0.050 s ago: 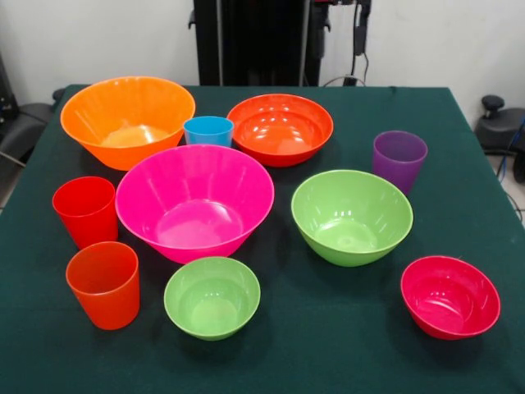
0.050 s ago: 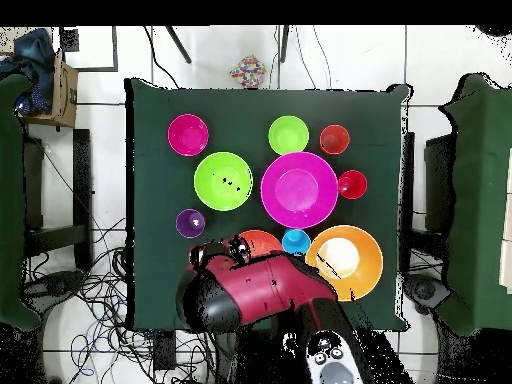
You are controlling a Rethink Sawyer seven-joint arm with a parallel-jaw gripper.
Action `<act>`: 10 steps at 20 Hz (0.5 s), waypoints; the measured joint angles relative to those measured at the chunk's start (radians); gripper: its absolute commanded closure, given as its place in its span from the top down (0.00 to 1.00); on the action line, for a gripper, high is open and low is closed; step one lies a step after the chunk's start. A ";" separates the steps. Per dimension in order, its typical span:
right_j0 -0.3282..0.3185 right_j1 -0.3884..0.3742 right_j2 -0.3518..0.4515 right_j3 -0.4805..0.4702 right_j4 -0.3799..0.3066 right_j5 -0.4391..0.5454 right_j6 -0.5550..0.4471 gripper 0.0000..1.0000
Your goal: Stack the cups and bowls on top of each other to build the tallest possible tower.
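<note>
Separately, 4 cups (image 1: 85,210) & 6 bowls (image 1: 194,201) on table (image 1: 344,328), unstacked; gripper open.

- The red-orange bowl (image 2: 261,241) near the table's (image 2: 150,200) robot-side edge is mostly covered by the arm (image 2: 262,292) in the overhead view; only a sliver shows.
- The gripper can be made out in the overhead view.
- In the front view the blue cup (image 1: 208,130) is partly hidden behind the pink bowl's (image 1: 194,202) rim.
- The table's near corners are cut off by the front picture's lower edge.
</note>
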 measured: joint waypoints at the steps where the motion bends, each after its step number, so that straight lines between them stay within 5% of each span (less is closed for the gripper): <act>1: -0.008 0.000 0.000 0.002 -0.006 0.000 0.000 1.00; 10: -0.136 0.000 0.017 0.046 -0.123 0.000 0.000 1.00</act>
